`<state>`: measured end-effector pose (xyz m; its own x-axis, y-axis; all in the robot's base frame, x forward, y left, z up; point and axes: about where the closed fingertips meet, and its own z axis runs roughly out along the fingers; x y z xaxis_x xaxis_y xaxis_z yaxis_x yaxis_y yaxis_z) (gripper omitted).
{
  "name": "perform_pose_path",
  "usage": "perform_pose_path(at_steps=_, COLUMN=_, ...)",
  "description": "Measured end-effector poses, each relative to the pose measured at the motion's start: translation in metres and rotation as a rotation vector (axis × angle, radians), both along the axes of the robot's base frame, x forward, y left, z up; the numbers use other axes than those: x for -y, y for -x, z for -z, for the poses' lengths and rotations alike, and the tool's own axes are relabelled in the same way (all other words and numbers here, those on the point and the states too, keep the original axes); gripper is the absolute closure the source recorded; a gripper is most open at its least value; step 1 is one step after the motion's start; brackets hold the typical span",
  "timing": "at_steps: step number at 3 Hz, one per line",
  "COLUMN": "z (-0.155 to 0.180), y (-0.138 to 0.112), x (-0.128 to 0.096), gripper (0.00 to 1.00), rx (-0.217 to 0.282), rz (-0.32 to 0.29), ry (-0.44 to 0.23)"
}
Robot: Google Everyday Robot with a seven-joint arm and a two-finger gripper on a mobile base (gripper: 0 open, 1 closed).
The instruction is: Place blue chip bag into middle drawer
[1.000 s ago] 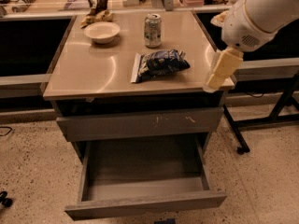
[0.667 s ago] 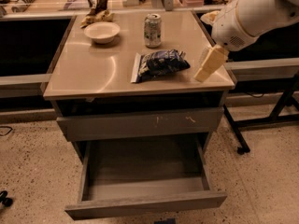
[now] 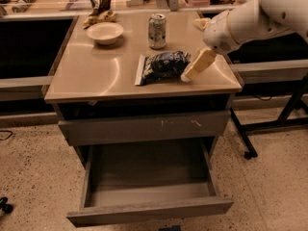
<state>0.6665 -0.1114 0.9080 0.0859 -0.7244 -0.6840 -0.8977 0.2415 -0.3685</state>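
Tan tabletop (image 3: pixel 91 76) with four things on it.
A pale bowl (image 3: pixel 105 32) sits at 11 o'clock, a soda can (image 3: pixel 157 31) at 12, and the blue chip bag (image 3: pixel 161 66) lies flat near centre toward 4; the gripper (image 3: pixel 190 76) hangs just beside the bag's 3 o'clock end.

On table (image 3: pixel 86 76): blue chip bag (image 3: pixel 161 66) before can (image 3: pixel 157 31), bowl (image 3: pixel 105 32) back-left, gripper (image 3: pixel 188 74) just right of bag. Below: middle drawer (image 3: pixel 149 211) pulled out, under shut drawer front (image 3: pixel 144 126).

blue chip bag (image 3: pixel 162 65) flat beside end effector (image 3: pixel 188 75), middle drawer (image 3: pixel 149 211) open
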Motion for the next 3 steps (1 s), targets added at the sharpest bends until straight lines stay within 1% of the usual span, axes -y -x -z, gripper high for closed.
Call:
perform_pose_path(at_steps=1, z=0.02, y=-0.02, x=-0.003, gripper=0.0, rx=-0.021, rz=-0.009, ry=-0.017)
perform_pose_path(at_steps=2, z=0.041, y=-0.034, x=-0.007, gripper=0.0, rx=-0.05, rz=-0.008, ry=-0.006)
perform_pose_path(at_steps=3, z=0.042, y=-0.035, x=-0.008, gripper=0.19, rx=-0.051, rz=-0.009, ry=-0.006)
